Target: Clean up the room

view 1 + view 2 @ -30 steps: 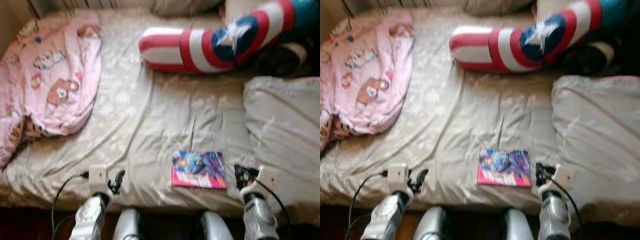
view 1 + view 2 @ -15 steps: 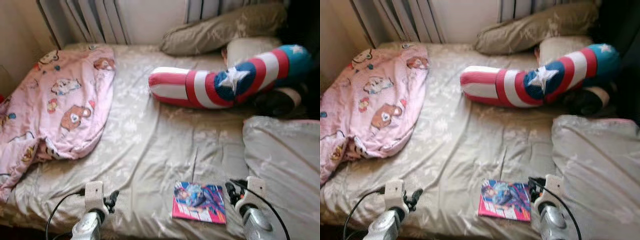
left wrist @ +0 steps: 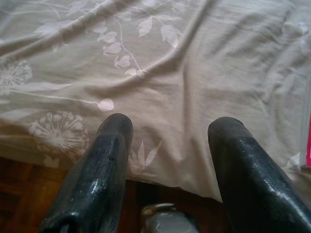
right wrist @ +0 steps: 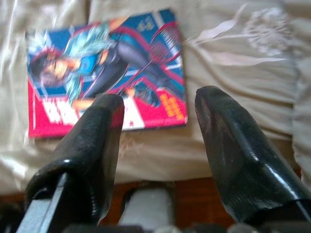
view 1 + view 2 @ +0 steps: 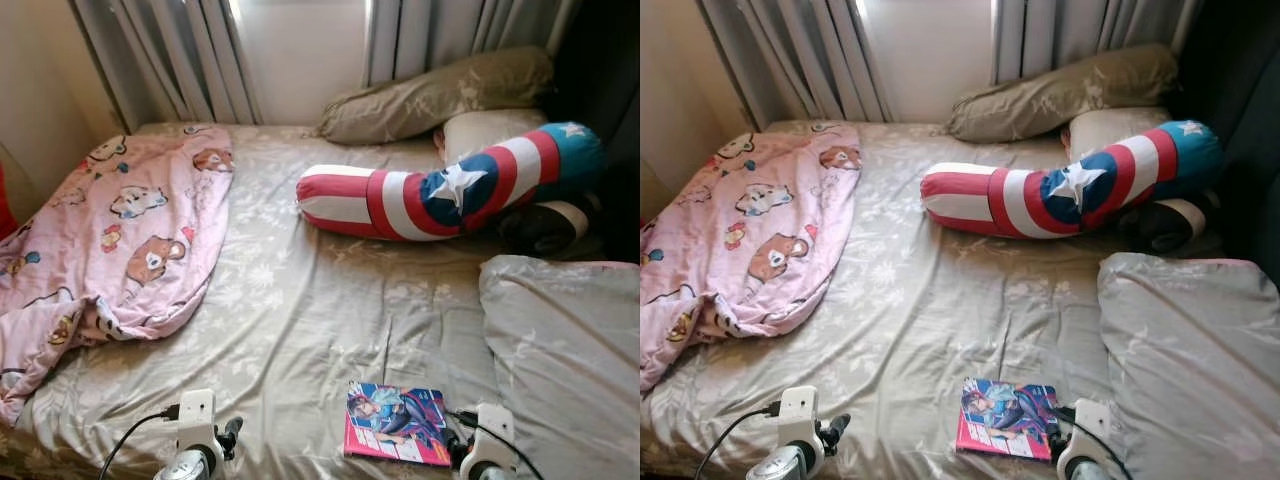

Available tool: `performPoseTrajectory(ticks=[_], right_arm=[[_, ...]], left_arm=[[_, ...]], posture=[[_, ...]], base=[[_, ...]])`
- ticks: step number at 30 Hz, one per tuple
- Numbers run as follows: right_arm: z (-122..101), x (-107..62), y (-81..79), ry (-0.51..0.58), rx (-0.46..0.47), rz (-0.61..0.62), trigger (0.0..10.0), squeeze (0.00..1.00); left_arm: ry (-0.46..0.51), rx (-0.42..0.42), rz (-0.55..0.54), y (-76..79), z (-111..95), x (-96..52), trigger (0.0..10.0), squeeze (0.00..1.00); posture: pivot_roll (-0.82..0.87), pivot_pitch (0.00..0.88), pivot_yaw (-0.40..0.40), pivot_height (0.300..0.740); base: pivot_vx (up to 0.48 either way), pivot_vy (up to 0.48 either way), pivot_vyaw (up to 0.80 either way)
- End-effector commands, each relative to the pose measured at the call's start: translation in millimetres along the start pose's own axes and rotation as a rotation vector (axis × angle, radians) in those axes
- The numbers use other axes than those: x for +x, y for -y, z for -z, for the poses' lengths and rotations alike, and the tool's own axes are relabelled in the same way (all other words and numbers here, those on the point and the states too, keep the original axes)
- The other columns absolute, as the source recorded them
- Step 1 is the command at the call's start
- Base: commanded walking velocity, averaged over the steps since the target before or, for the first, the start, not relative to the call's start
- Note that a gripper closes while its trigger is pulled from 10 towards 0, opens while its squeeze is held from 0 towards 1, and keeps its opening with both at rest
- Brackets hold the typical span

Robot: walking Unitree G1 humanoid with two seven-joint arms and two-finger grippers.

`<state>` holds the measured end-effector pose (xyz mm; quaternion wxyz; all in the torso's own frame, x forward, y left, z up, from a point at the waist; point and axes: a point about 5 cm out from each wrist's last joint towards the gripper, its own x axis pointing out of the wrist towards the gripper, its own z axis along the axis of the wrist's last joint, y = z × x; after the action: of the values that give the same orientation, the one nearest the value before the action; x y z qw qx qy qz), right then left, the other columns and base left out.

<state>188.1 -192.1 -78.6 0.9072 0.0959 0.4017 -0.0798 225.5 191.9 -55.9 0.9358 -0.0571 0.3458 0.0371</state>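
Note:
A colourful comic book (image 5: 397,422) lies flat on the beige floral bed sheet (image 5: 300,300), close to the bed's front edge. My right gripper (image 5: 458,448) hovers just right of the book, open with nothing in it; in the right wrist view the book (image 4: 104,94) lies beyond the spread fingers (image 4: 99,131). My left gripper (image 5: 229,438) is open over the front edge of the sheet, well left of the book, with bare sheet (image 3: 170,73) ahead of it.
A crumpled pink cartoon blanket (image 5: 110,230) covers the bed's left side. A red, white and blue star bolster (image 5: 440,195) lies across the back, with an olive pillow (image 5: 440,95) behind it. A grey duvet (image 5: 565,350) is heaped at the right. Curtains (image 5: 170,60) hang behind.
The camera has tilted up, bringing the curtains and window into view, so both arms now sit lower in the picture. Nothing on the bed has moved.

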Motion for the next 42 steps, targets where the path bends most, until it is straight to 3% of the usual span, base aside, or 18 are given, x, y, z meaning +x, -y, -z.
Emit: performPoseTrajectory(ticks=[1,9,20,25,42], right_arm=[[3.3,-0.3,-2.8,-0.018,-0.037,-0.013,10.0,0.0],[14.5,-4.4,8.3,-0.06,-0.031,0.011,10.0,0.0],[19.4,-6.1,12.6,-0.089,-0.037,0.01,10.0,0.0],[22.1,-7.6,17.6,-0.1,-0.013,0.028,10.0,0.0],[32.8,-11.7,21.3,-0.127,0.008,0.027,10.0,0.0]], left_arm=[[-0.046,0.001,-0.033,-7.2,9.7,-2.9,10.0,0.0],[-0.078,-0.033,-0.093,-19.0,21.1,-8.3,10.0,0.0],[-0.077,-0.028,-0.094,-16.4,18.6,-6.7,10.0,0.0],[-0.086,-0.019,-0.089,-16.3,18.5,-6.5,10.0,0.0],[-0.1,-0.013,-0.089,-17.5,23.2,-8.3,10.0,0.0]], posture=[[-0.01,0.02,0.045,0.74],[-0.01,0.02,0.044,0.74],[0.01,0.076,0.033,0.74],[0.0,0.093,0.036,0.74],[0.02,0.128,0.039,0.74]], base=[[0.0,0.0,0.77],[0.0,0.0,0.79],[0.0,0.0,0.77],[0.0,0.0,0.0],[0.0,0.359,0.0]])
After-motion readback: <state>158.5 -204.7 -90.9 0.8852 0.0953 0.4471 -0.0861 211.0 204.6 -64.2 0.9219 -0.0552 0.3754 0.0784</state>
